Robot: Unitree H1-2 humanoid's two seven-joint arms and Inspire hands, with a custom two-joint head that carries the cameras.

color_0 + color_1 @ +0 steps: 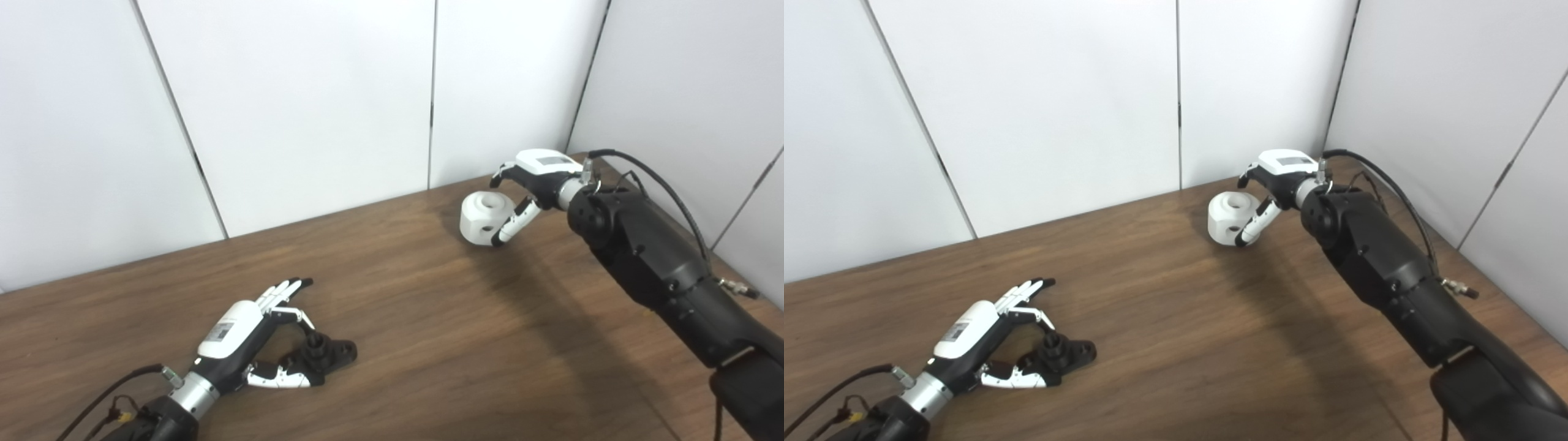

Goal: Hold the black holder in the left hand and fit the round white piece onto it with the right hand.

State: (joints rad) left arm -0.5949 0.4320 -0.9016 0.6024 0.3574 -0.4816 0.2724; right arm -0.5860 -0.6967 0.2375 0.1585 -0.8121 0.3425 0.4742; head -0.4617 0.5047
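The right hand (525, 184) curled around the white piece (487, 218), which looked hard and smooth, best held by its sides. The left hand (257, 343) held the black holder (323, 354) pinched between its thumb and index finger.

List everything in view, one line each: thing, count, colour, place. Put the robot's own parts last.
round white piece: one, white, with a hole in its top, far right part of the table, by the wall.
black holder: one, black, near left part of the table, lying on the surface.
table: one, dark brown wood grain, fills the lower view.
wall panels: several, white with dark seams, behind and to the right of the table.
left hand: one, white and black, thumb and index finger closed on the black holder, the other fingers stretched out.
right hand: one, white and black, fingers curled around the round white piece.
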